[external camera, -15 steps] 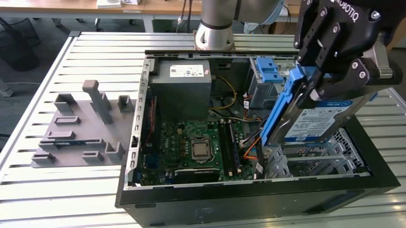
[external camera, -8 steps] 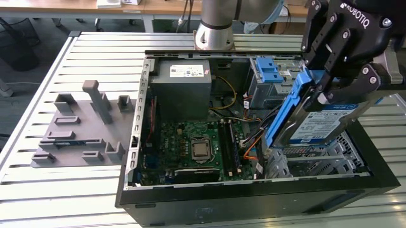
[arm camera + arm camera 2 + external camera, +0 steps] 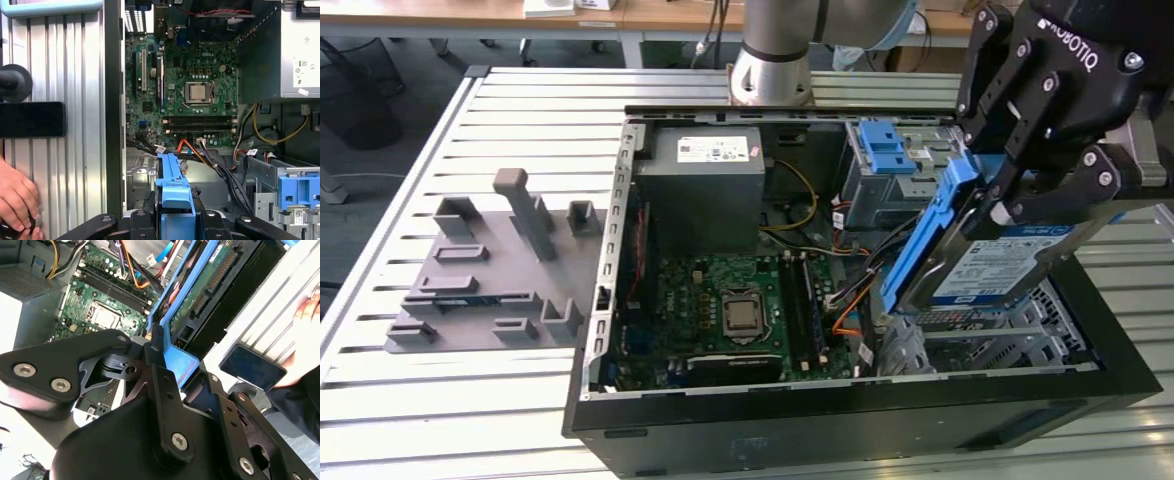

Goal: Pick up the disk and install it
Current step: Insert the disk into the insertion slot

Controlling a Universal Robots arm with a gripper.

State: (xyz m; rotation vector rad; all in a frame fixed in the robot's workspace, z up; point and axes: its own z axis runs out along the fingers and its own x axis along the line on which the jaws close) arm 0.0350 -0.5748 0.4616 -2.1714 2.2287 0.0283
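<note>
The disk (image 3: 998,268) is a silver-grey drive with a white-and-blue label and a blue plastic frame (image 3: 927,235). It hangs tilted on edge above the open computer case (image 3: 854,425), over the metal bay (image 3: 1034,330) on the exterior view's right. My black gripper (image 3: 1025,192) is shut on its upper end. In the second wrist view the gripper (image 3: 161,357) clamps the blue frame (image 3: 181,361), with the disk's green circuit side (image 3: 205,292) beyond. In the first wrist view the frame (image 3: 172,192) stands between the fingers (image 3: 135,220), above cables and the bay.
Inside the case are a green motherboard (image 3: 734,305), a grey power-supply box (image 3: 707,175), a drive cage with a blue latch (image 3: 887,150) and loose cables (image 3: 220,167). A grey fixture (image 3: 487,265) sits on the slatted table. A person's hand (image 3: 15,200) and a black phone (image 3: 30,120) are beside the case.
</note>
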